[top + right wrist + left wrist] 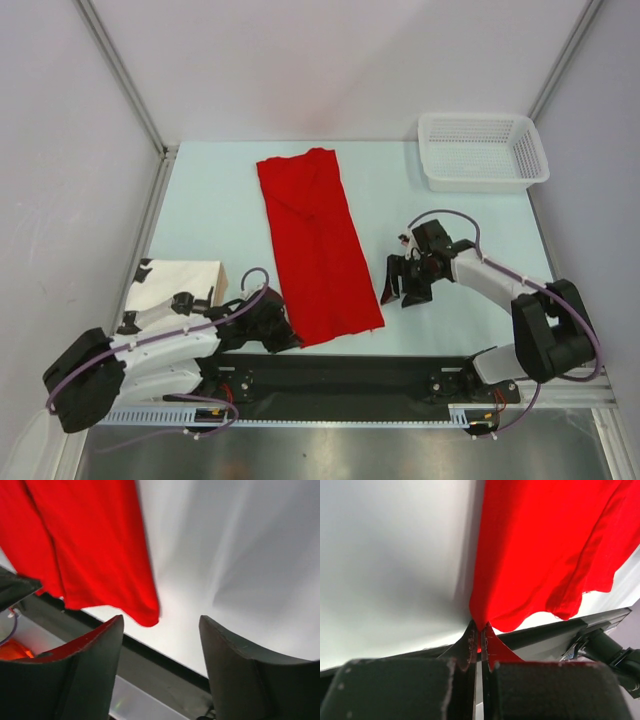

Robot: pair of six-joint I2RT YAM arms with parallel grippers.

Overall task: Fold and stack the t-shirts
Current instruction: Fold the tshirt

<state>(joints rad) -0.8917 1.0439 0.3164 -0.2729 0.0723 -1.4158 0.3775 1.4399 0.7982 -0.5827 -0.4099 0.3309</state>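
Note:
A bright red t-shirt (315, 245) lies on the table as a long strip folded lengthwise, running from the far middle to the near edge. My left gripper (287, 338) sits at its near left corner, shut on the t-shirt (540, 555); the cloth's corner is pinched between the fingertips (472, 637) of my left gripper (480, 639). My right gripper (404, 290) hovers just right of the strip's near right corner, open and empty. In the right wrist view that gripper (161, 627) frames bare table, with the t-shirt (90, 545) corner just ahead to the left.
A white mesh basket (482, 150) stands at the far right corner. A black-and-white patterned cloth on a tan block (180, 285) lies near the left edge. The black base rail (350, 375) runs along the near edge. Grey walls enclose the table.

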